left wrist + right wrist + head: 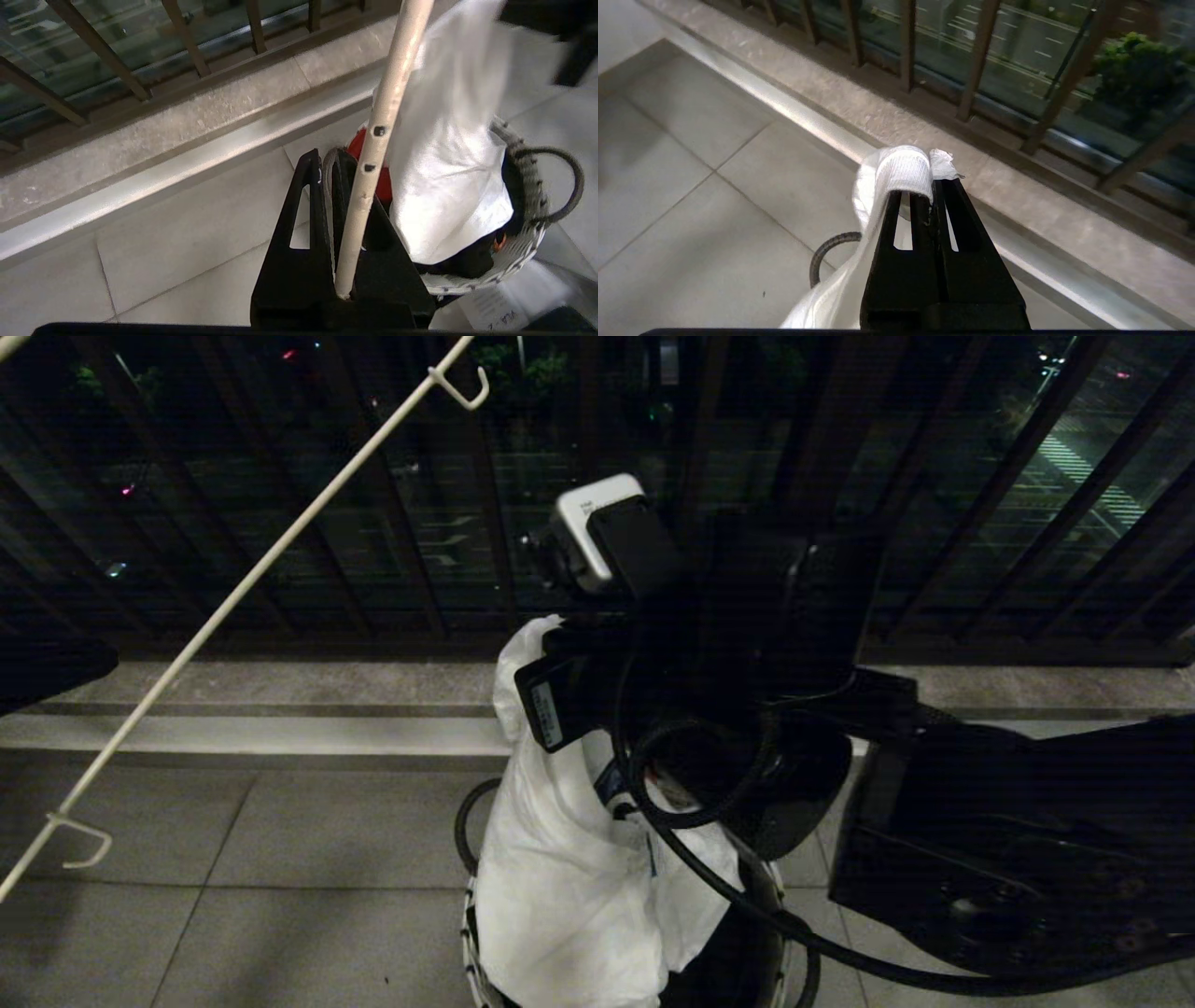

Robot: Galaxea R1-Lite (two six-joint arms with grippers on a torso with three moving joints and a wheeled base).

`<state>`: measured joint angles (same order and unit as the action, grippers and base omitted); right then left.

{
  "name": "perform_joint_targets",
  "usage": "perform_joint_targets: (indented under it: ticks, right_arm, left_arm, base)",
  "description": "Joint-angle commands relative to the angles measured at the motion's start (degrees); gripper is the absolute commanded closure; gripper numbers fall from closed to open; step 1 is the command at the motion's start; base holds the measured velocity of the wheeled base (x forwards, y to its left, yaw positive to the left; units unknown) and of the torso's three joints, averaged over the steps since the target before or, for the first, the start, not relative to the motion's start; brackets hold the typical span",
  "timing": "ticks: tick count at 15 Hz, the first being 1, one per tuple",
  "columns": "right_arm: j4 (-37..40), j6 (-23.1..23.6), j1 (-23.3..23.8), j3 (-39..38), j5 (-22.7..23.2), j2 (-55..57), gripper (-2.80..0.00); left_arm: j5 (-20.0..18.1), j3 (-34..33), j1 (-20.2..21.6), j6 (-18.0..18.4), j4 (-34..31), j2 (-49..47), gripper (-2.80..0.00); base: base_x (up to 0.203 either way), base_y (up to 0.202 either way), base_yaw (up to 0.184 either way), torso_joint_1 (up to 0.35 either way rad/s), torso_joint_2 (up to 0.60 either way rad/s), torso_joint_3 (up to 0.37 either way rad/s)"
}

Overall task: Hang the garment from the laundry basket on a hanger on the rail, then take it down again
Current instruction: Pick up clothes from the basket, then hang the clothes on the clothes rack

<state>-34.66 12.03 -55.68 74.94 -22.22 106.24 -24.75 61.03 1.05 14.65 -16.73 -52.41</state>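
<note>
the garment (903, 172) pinched by right end effector (932, 186) hides red cloth (383, 179).

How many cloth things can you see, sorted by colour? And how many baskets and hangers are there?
White cloth: 1, the white cotton T-shirt, pinched by the right gripper.
Red cloth: 1, the red cloth in the basket.
Black cloth: 1, the black garment in the basket.
Baskets: 1, the round black-and-white rimmed laundry basket.
Hangers: 1, the thin white wire hanger, in the left gripper.
Total: 5.
</note>
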Motion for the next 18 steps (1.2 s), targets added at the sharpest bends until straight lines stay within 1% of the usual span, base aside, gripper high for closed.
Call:
perform_joint_targets:
  ticks: [1,3,6,8,12,15,16,18]
  right_arm:
    - [2.98,0.50,-1.30,1.02,-1.89,-5.89,0.00]
    - [5.61,3.67,-2.35,3.44,-4.73,-8.55,0.00]
    - [6.36,9.76,-3.97,9.02,-10.08,-9.34,0.00]
    - [8.43,11.93,-5.21,14.20,-14.15,-9.39,0.00]
    - [19.50,12.70,-6.02,26.75,-17.59,-11.31,0.00]
    - [31.09,12.54,-6.02,37.31,-19.68,-11.05,0.00]
    - [33.62,12.50,-6.02,38.13,-20.23,-10.79,0.00]
    - [33.96,11.96,-6.02,38.06,-20.95,-10.88,0.00]
  left_arm:
    - [-0.13,1.02,0.01,-1.13,-0.06,0.29,0.00]
    - [-0.13,1.60,0.01,-1.87,-0.06,0.29,0.00]
    - [-0.13,1.63,0.01,-2.26,-0.06,0.82,0.00]
    - [-0.13,1.63,0.01,-2.28,-0.06,1.19,0.00]
    - [-0.13,1.63,0.01,-2.61,-0.06,1.88,0.00]
    - [-0.13,2.22,0.70,-3.47,0.02,2.27,0.00]
    - [-0.13,2.45,1.92,-3.84,0.04,2.31,0.00]
    - [-0.13,3.56,4.42,-5.39,0.10,2.31,0.00]
  base:
    - [0.000,0.000,0.000,0.000,0.00,0.000]
    - [0.000,0.000,0.000,0.000,0.00,0.000]
    - [0.000,0.000,0.000,0.000,0.00,0.000]
    - [0.000,0.000,0.000,0.000,0.00,0.000]
    - [0.000,0.000,0.000,0.000,0.00,0.000]
    - [0.000,0.000,0.000,0.000,0.00,0.000]
    - [0.000,0.000,0.000,0.000,0.00,0.000]
    - [0.000,0.000,0.000,0.000,0.00,0.000]
